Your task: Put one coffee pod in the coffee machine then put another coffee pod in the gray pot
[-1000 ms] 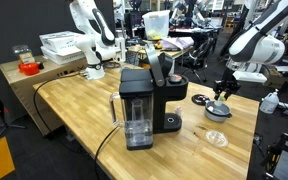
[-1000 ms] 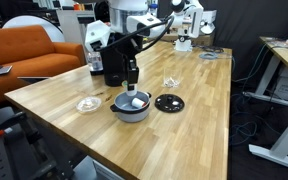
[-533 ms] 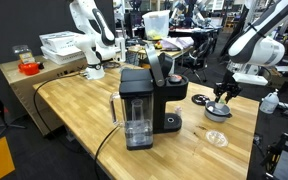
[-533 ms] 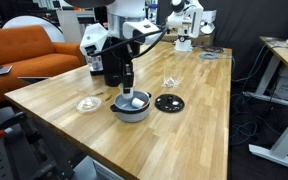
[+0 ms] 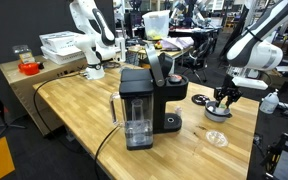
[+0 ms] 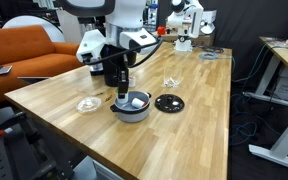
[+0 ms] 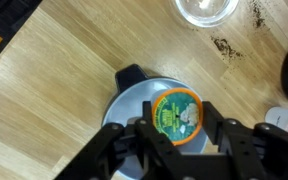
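Hovering just above the gray pot (image 7: 134, 100), gripper (image 7: 178, 122) pinching the coffee pod (image 7: 176, 112) from both sides; contact slightly blurred in the wrist view, so probably a firm grip, not certain. Shifted a little toward 6 o'clock in an exterior view, gripper (image 6: 121, 92), against a second back; same jaw spread, pod kept low over the pot's pale inside. Meaning for the task: likely the second half, placing into the pot, release not yet done. Coffee machine (image 5: 144, 105) at 9 o'clock of the pot in an exterior view, lid tipped up, chamber contents not visible. Pod: small round cup, green printed foil top, orange rim. Pot: shallow, round, matte light-gray metal, short handle stub at 11 o'clock in the wrist view. Clear glassy dish (image 7: 206, 10) at 1 o'clock of the pot, flat black disc (image 6: 169, 102) just beside the pot, smooth grained wooden table (image 6: 199, 135) underneath.
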Motion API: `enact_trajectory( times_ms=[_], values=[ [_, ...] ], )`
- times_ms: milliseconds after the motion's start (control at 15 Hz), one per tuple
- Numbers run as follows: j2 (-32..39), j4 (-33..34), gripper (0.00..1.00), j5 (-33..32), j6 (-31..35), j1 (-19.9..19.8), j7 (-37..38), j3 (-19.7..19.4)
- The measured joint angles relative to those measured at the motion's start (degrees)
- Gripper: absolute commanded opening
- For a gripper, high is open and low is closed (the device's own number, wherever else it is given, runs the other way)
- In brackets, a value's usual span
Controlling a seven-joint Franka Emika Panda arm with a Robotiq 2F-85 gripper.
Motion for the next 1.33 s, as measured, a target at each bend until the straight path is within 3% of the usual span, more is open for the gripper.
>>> enact_trajectory(
  times_ms=[133,333,400,533,933,1333],
  values=[
    [0.5,0.11,0.76,0.02,0.0,-0.09,0.0,0.07],
    [0.58,0.12,0.79,0.0,0.05,-0.64,0.0,0.03],
    [0.58,0.12,0.91,0.0,0.06,-0.86,0.0,0.01],
    [0.56,0.12,1.0,0.0,0.11,-1.21,0.0,0.01],
    [-2.33,-0.19,1.0,-0.47,0.12,-0.67,-0.46,1.86],
    [-12.13,-6.36,1.0,1.17,0.08,2.45,-0.5,4.08]
  ],
)
